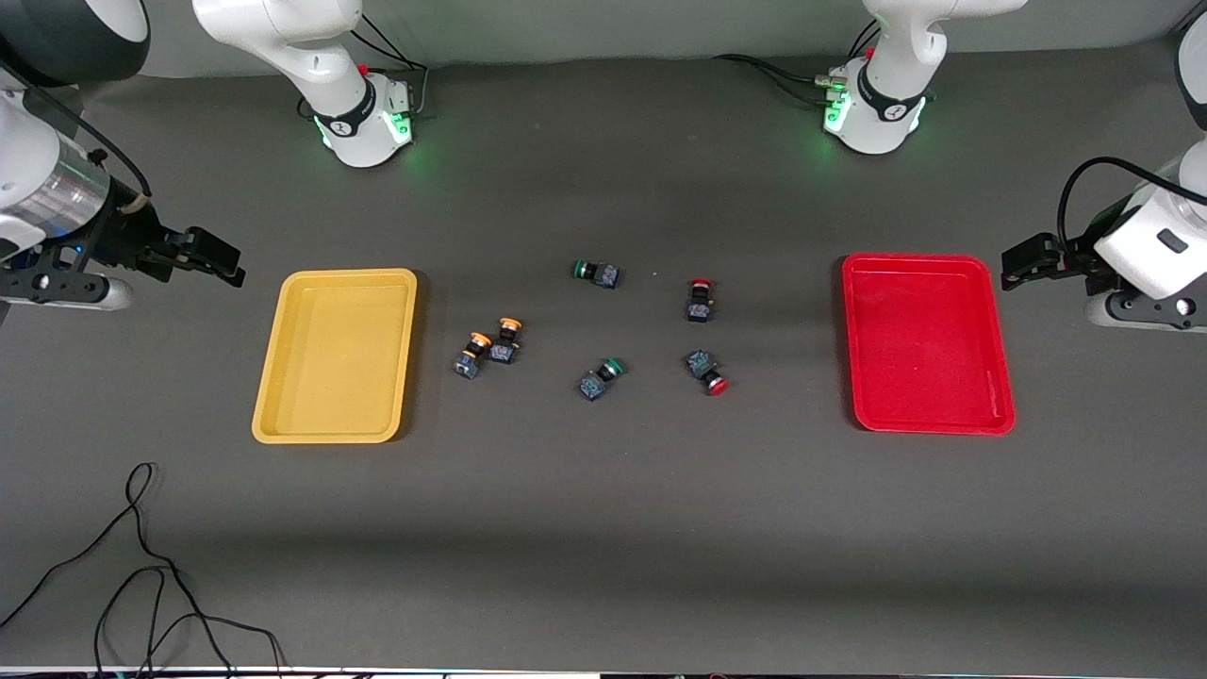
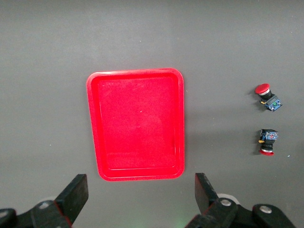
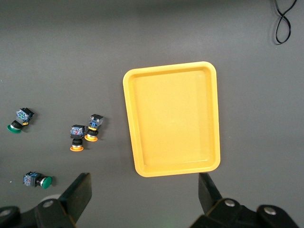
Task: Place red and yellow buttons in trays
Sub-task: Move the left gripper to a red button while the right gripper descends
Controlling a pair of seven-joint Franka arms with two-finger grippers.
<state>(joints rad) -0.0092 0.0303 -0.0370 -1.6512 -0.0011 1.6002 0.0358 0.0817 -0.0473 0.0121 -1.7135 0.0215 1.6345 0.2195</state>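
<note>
The empty yellow tray (image 1: 335, 354) (image 3: 171, 118) lies toward the right arm's end of the table, and the empty red tray (image 1: 929, 344) (image 2: 137, 123) toward the left arm's end. Between them lie two yellow buttons (image 1: 471, 354) (image 1: 506, 339) (image 3: 77, 137) close together beside the yellow tray, and two red buttons (image 1: 700, 299) (image 1: 707, 371) (image 2: 267, 96) (image 2: 268, 141) closer to the red tray. My right gripper (image 1: 222, 262) (image 3: 145, 194) hangs open and empty over bare table beside the yellow tray. Beside the red tray my left gripper (image 1: 1023, 259) (image 2: 141, 194) is also open and empty.
Two green-capped buttons (image 1: 596, 273) (image 1: 601, 377) (image 3: 19, 119) (image 3: 37, 180) lie mid-table between the yellow and red ones. A black cable (image 1: 141, 566) (image 3: 285, 21) trails over the table edge nearest the front camera, at the right arm's end. Both arm bases (image 1: 363, 123) (image 1: 877, 113) stand along the edge farthest from the camera.
</note>
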